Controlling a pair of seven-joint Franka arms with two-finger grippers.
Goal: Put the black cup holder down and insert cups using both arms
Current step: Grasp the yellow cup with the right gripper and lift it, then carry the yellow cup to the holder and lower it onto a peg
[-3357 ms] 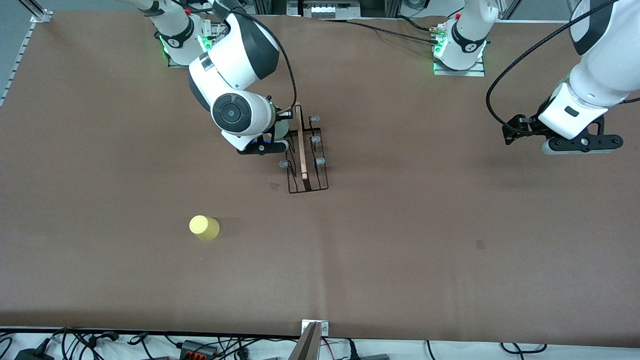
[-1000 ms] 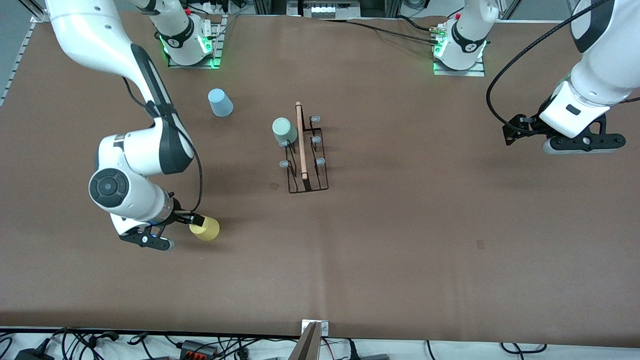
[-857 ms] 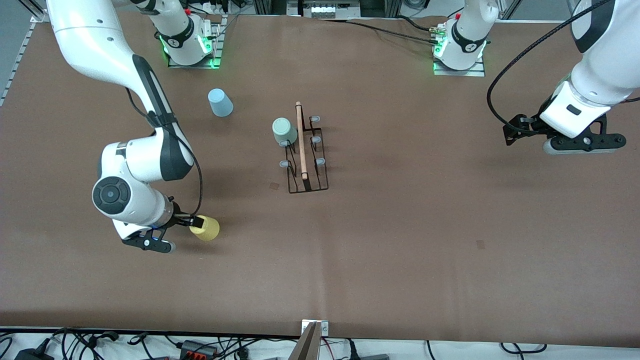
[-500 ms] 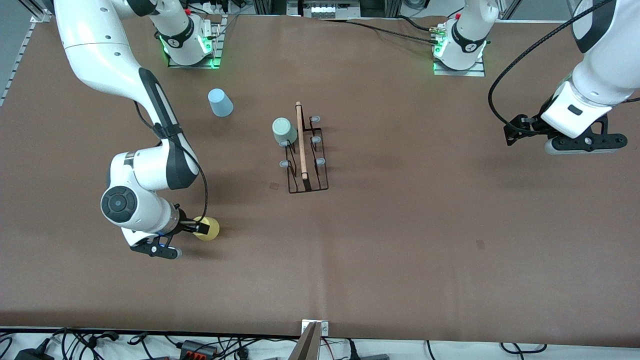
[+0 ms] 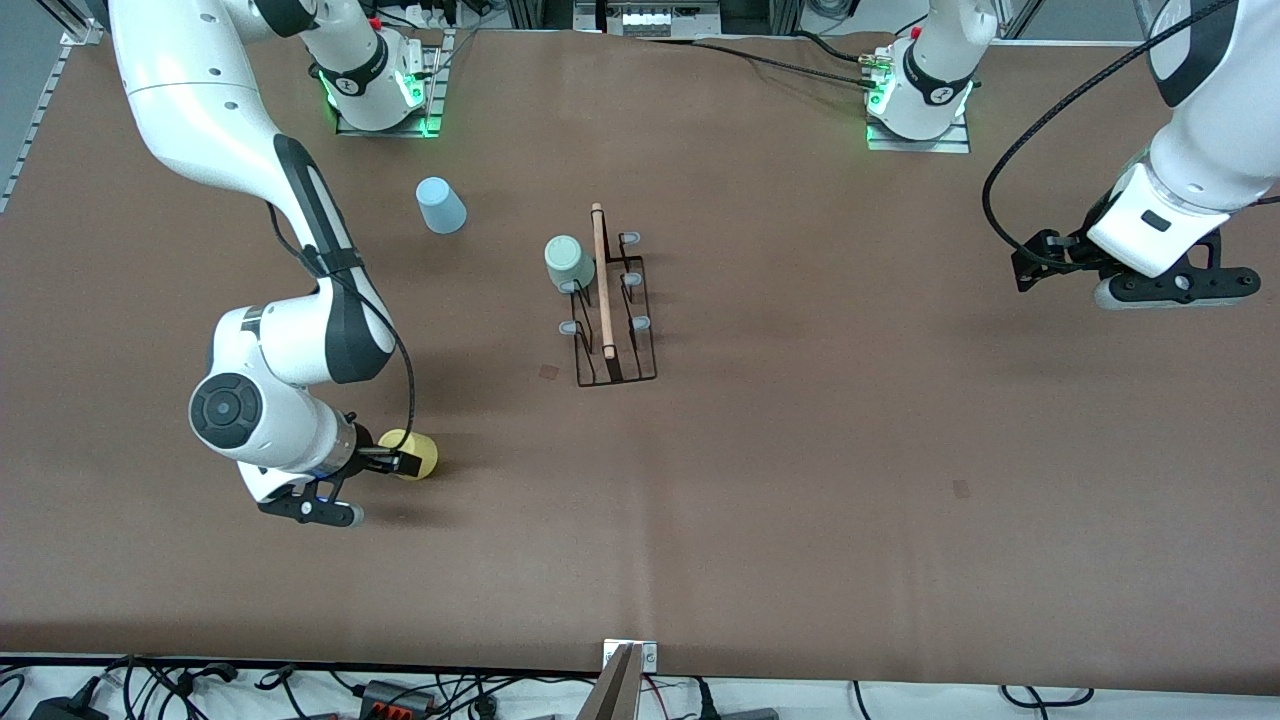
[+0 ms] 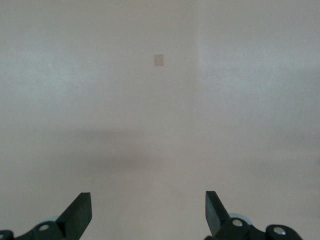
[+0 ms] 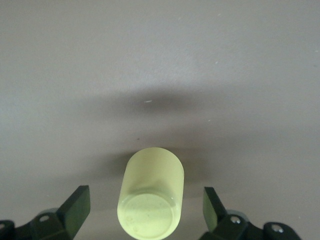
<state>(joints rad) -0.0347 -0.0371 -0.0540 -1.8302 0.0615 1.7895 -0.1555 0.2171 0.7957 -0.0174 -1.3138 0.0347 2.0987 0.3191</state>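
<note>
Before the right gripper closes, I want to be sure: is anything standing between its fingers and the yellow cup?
Nothing visible does. The right gripper is open with the yellow cup standing upside down between its fingers, apart from both, only bare table around it.

A brown table [image 5: 800, 520] fills the room under even light. Tangled black cables [image 5: 200, 690] line its near edge.

A matt brown cloth-like cover lies smooth over the desk [image 5: 800, 450]. The yellow plastic cup [image 7: 151, 200] looks smooth, faintly glossy. The black wire cup holder [image 5: 612, 310] carries a light wooden rod handle [image 5: 601, 280].
</note>
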